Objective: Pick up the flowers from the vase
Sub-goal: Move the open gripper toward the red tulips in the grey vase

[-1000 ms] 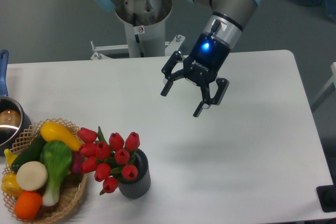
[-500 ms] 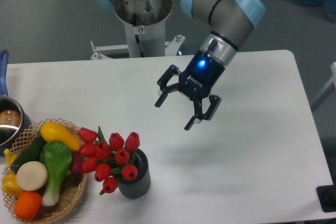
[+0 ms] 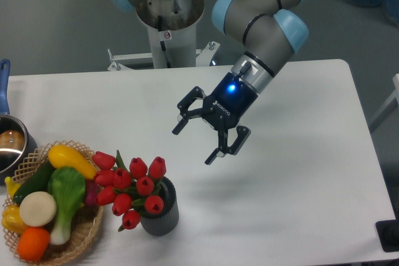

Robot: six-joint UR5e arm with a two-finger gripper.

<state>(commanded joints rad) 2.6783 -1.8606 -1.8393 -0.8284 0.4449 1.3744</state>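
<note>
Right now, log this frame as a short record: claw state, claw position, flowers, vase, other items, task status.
claw state: claw open, holding nothing
claw position: in the air above the table, up and to the right of the flowers, not touching them
flowers: red tulip bunch sitting in the vase, leaning left toward the basket
vase: dark ribbed vase, upright near the front edge
other items: wicker basket of toy vegetables at left; pot at far left edge
task status: flowers not yet grasped
</note>
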